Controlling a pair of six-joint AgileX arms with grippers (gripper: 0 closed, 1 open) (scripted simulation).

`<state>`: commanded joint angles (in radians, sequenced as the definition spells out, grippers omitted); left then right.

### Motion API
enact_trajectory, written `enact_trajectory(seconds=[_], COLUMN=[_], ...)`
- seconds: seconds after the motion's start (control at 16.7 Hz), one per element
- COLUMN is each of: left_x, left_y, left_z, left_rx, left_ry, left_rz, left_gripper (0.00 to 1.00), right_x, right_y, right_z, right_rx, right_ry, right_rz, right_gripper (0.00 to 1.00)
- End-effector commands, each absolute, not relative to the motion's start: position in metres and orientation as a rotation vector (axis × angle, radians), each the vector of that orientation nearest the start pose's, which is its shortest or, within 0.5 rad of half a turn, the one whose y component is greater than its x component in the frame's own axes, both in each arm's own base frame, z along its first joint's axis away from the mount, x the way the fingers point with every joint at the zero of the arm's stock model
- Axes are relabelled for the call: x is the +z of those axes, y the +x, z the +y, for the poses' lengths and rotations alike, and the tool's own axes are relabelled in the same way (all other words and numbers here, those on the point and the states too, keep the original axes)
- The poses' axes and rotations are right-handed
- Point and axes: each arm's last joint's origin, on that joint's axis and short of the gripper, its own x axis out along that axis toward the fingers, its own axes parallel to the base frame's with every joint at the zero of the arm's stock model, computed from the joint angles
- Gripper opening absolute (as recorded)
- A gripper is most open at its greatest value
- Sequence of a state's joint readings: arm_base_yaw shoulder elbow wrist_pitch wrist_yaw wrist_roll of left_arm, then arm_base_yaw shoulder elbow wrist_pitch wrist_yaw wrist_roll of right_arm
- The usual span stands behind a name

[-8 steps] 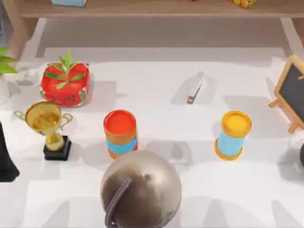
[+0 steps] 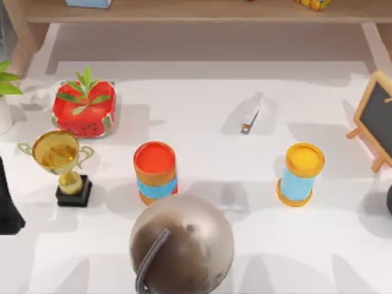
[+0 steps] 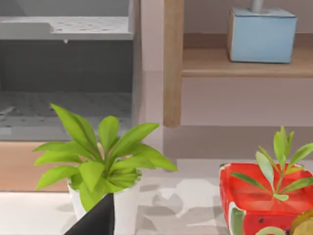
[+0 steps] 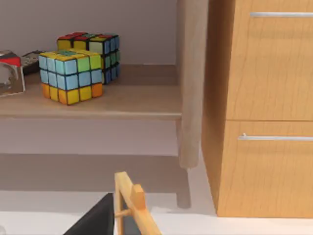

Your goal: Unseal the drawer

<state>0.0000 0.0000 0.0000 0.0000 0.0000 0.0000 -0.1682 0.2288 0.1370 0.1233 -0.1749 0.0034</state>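
A wooden cabinet stands beyond the table in the right wrist view. It has an upper drawer (image 4: 274, 68) and a lower drawer (image 4: 269, 171), both shut flush. Each carries a thin silver bar handle (image 4: 276, 138). My right gripper (image 4: 95, 219) shows as a dark tip low in that view, well short of the cabinet and beside a small easel's wooden frame (image 4: 129, 198). My right arm (image 2: 388, 208) sits at the table's right edge. My left arm (image 2: 7, 208) is parked at the left edge, and its gripper (image 3: 97, 221) is just in front of a potted plant (image 3: 100, 161).
On the table stand a watermelon planter (image 2: 84, 109), a gold trophy (image 2: 61, 162), a red-topped can (image 2: 155, 171), a yellow-topped can (image 2: 301, 173), a stapler (image 2: 252, 113), a metallic globe (image 2: 182, 244) and a chalkboard easel (image 2: 376, 119). Rubik's cubes (image 4: 73, 76) sit on the shelf.
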Motion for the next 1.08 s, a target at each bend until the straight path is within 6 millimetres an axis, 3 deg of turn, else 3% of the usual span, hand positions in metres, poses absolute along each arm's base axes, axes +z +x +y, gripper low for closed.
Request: enact_trajectory(seconds=[0.36,0.66,1.08], left_x=[0.16,0.16,0.16], left_y=[0.106,0.106,0.106], left_z=[-0.001,-0.001,-0.001], left_rx=[0.0,0.0,0.0], left_ry=[0.0,0.0,0.0], left_rz=[0.0,0.0,0.0], left_gripper=[1.0,1.0,1.0], right_x=[0.246,0.262,0.263], right_y=[0.155,0.179,0.181], right_z=[-0.061,-0.105,-0.111], right_rx=[-0.002,-0.001,0.001], right_ry=[-0.001,0.003,0.001], right_rz=[-0.006,0.003,0.002], right_gripper=[1.0,1.0,1.0])
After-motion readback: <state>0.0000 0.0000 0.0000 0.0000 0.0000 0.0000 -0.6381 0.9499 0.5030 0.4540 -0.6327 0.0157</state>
